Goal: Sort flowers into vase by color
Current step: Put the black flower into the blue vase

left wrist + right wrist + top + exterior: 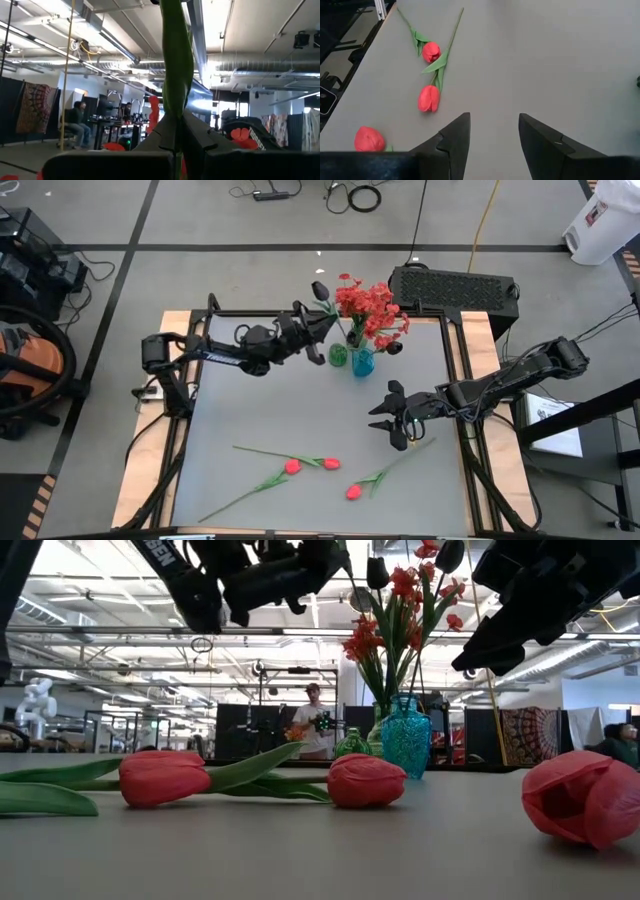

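Observation:
A flower with a dark bud (320, 288) is up beside the vases, and my left gripper (328, 325) is shut on it, just left of the green vase (338, 356) and the blue vase (362, 363). Red blossoms (370, 310) and two more dark buds (393, 347) stand in the vases. Three red tulips (292, 466) (330, 464) (353, 492) lie flat on the near part of the table. My right gripper (392, 418) hovers open above the table, right of centre, with nothing between its fingers (455, 135). My left gripper pinches the flower's green leaf and stem (176, 100) between its two shut fingers (160, 135), well below the bud. The fingers slant upward toward the vases. The flower stands roughly upright, bud on top, clear of the table. Its lower stem runs down toward the vases.
A black perforated box (450, 288) sits at the table's far right corner. Bare grey tabletop (270, 410) lies between the vases and the tulips. Wooden borders (150, 440) run along the table's sides. People (312, 725) are in the room behind.

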Robot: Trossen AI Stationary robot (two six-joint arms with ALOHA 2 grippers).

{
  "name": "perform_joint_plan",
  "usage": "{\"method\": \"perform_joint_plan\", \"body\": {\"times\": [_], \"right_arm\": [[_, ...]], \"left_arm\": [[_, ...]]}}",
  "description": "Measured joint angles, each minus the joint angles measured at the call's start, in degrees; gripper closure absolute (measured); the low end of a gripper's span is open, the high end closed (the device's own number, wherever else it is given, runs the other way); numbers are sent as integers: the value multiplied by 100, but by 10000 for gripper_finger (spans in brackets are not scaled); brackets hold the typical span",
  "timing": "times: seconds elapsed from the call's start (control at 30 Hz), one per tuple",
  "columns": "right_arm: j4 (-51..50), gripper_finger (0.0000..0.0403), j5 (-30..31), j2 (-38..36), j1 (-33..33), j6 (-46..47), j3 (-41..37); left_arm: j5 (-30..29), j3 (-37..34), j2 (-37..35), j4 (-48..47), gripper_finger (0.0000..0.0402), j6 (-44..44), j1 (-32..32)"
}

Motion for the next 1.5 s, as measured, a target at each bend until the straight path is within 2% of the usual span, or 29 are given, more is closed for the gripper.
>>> {"method": "perform_joint_plan", "body": {"times": [0.53, 0.83, 1.2, 1.33, 1.5], "right_arm": [[0, 243, -2, 0, 0, 1, 0], [0, 243, -2, 0, 0, 0, 0], [2, 243, -4, 0, 0, 24, 0], [2, 243, -6, 1, 0, 31, 0], [2, 243, -4, 2, 0, 31, 0]], "left_arm": [[0, 545, 670, 18, 387, -183, 0], [11, 552, 691, -61, 387, -146, 0], [56, 550, 689, -597, 386, -144, 2], [314, 550, 689, -596, 370, -144, 7], [407, 550, 689, -615, 311, -118, 7]]}}
